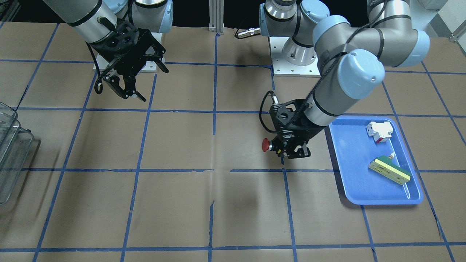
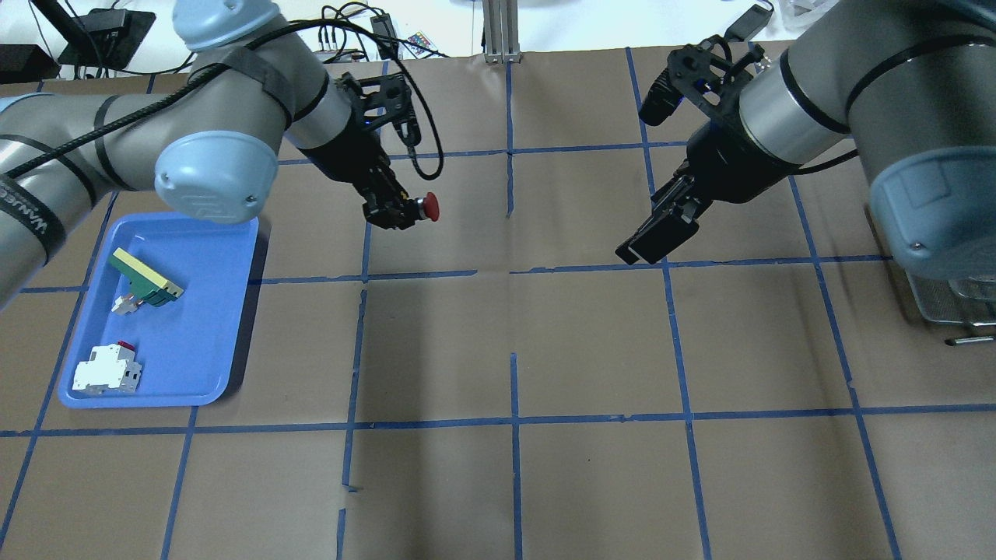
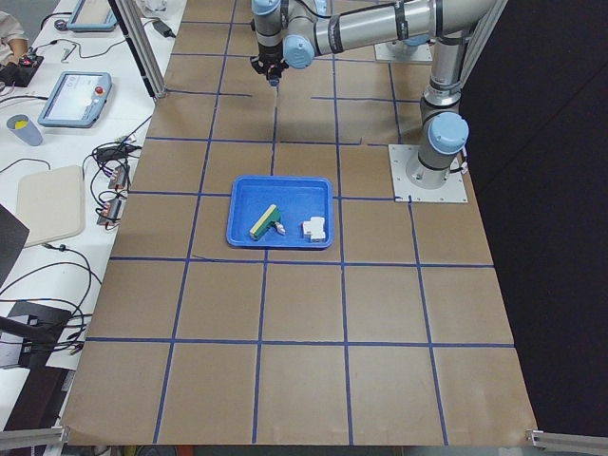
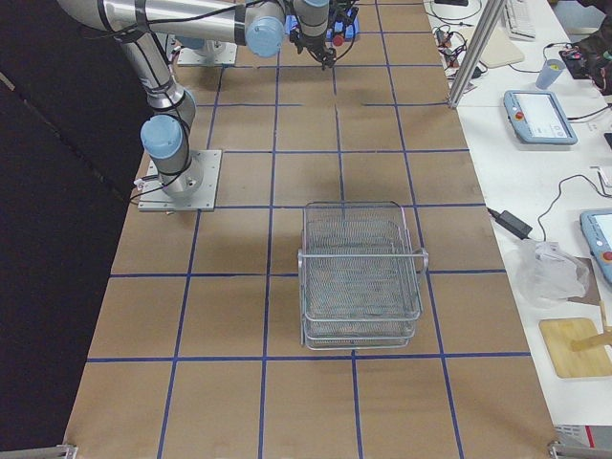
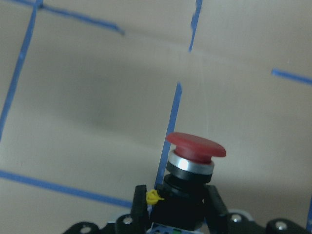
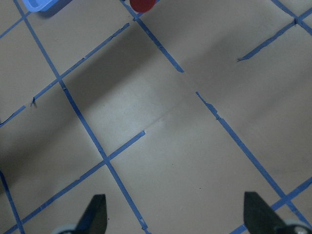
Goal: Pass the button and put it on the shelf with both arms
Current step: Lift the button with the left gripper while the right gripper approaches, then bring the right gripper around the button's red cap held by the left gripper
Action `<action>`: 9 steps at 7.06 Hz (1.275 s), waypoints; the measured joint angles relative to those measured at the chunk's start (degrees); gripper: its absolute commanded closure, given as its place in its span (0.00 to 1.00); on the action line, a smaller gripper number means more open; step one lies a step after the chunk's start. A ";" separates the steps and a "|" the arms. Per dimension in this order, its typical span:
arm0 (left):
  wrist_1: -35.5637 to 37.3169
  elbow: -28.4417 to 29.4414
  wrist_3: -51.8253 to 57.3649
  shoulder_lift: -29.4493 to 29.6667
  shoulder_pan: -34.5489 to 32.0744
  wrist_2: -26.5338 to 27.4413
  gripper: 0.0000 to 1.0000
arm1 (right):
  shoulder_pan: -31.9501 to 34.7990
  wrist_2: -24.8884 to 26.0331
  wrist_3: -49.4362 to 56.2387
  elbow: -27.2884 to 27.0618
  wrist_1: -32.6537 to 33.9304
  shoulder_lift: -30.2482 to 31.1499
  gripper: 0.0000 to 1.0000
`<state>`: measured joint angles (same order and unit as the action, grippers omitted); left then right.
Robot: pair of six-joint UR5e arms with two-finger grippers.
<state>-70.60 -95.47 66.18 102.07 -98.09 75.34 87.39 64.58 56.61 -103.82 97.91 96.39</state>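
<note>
My left gripper (image 2: 398,210) is shut on the black body of the button (image 2: 429,207) and holds it above the table's middle, with the red cap pointing toward the right arm. The left wrist view shows the button (image 5: 195,151) clamped between the fingers (image 5: 139,204). In the front view the button (image 1: 266,145) sticks out of the left gripper (image 1: 281,148). My right gripper (image 2: 657,237) is open and empty, held in the air well apart from the button. The wire shelf (image 4: 361,273) stands at the table's right end and shows partly in the overhead view (image 2: 957,299).
A blue tray (image 2: 226,327) lies on the robot's left side. It holds a white block with a red bit (image 2: 106,369) and a green-and-cream bar (image 2: 145,278). The brown table (image 2: 513,482) carries a blue tape grid.
</note>
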 measured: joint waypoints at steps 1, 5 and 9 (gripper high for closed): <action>0.24 0.49 -3.49 -0.36 -4.33 -0.10 1.00 | -1.18 -0.56 3.55 -0.14 0.09 -0.06 0.00; 1.87 3.34 -6.70 -1.05 -16.04 -3.87 1.00 | -7.09 -5.42 20.17 -0.88 -0.50 -0.15 0.00; 7.95 3.64 -16.34 0.09 -16.60 -7.34 1.00 | -12.61 -9.24 25.84 -2.14 -3.75 -0.14 0.00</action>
<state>-62.65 -91.82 49.84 102.16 -114.69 68.00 74.78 55.34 82.45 -105.96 94.16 96.25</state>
